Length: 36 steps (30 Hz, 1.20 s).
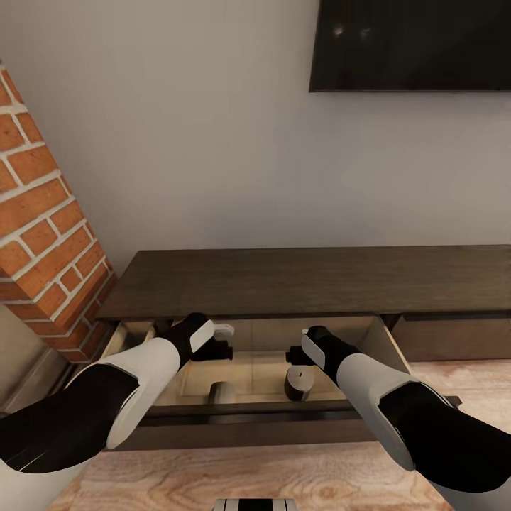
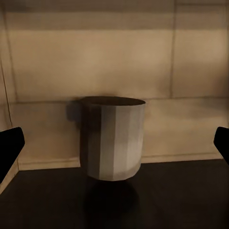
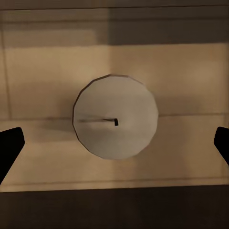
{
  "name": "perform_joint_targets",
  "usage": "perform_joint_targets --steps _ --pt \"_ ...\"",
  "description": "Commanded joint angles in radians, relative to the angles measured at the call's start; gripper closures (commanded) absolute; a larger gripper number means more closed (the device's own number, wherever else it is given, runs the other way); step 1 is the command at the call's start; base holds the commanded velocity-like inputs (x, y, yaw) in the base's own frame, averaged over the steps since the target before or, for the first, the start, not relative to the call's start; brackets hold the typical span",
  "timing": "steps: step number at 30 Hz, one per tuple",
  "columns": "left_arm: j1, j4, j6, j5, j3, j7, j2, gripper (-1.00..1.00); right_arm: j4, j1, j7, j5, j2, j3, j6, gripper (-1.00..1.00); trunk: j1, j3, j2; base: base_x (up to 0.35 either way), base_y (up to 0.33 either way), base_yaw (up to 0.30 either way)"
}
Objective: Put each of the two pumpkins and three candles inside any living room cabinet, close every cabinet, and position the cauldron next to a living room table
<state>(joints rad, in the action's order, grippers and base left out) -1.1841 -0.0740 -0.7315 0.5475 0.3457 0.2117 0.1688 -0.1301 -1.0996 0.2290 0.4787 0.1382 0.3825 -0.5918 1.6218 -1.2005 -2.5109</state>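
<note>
Cabinet (image 1: 312,280) drawer (image 1: 387,348) pulled out, pale wood inside. Two candles on its floor: left candle (image 1: 218,392) on its side, faceted, grey; right candle (image 1: 299,383) upright, round-topped with short dark wick. Left gripper (image 1: 221,341) and right gripper (image 1: 292,355) above drawer, jaws spread wide, holding nothing.

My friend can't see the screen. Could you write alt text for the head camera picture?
Two white-and-black robot arms reach into an open drawer of a long, low dark-brown cabinet; two short grey candles are inside. A brick column rises at left, and a dark screen hangs on the wall.
</note>
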Motion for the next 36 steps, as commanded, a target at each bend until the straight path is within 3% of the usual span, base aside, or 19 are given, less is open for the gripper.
perform_joint_targets --steps 1,9,20,29,36 --pt "0.0 0.002 -0.011 0.011 0.004 0.008 0.0 -1.0 -0.002 0.0 0.009 0.011 0.0 0.007 -0.01 -1.0 0.0 -0.001 0.0 0.0 0.0 0.0" --pt "0.0 0.006 -0.084 0.01 0.004 0.009 -0.001 -1.0 -0.001 0.0 0.015 0.011 0.0 0.006 -0.018 -1.0 0.0 -0.001 0.0 0.0 0.0 0.0" --pt "0.0 0.007 -0.097 0.011 0.004 0.009 -0.003 -1.0 0.0 0.0 0.018 0.013 -0.001 0.004 -0.066 -1.0 -0.004 0.034 0.002 0.0 0.0 0.0" --pt "0.0 0.007 -0.097 0.01 0.004 0.009 -0.003 -1.0 0.0 0.0 0.02 0.014 -0.002 0.003 -0.08 -1.0 -0.005 0.038 0.002 0.0 0.0 0.0" --pt "0.0 0.008 -0.098 0.011 0.003 0.009 -0.003 -1.0 -0.002 0.0 0.018 0.017 -0.003 -0.001 -0.178 -1.0 -0.008 0.065 0.004 0.0 0.0 0.0"
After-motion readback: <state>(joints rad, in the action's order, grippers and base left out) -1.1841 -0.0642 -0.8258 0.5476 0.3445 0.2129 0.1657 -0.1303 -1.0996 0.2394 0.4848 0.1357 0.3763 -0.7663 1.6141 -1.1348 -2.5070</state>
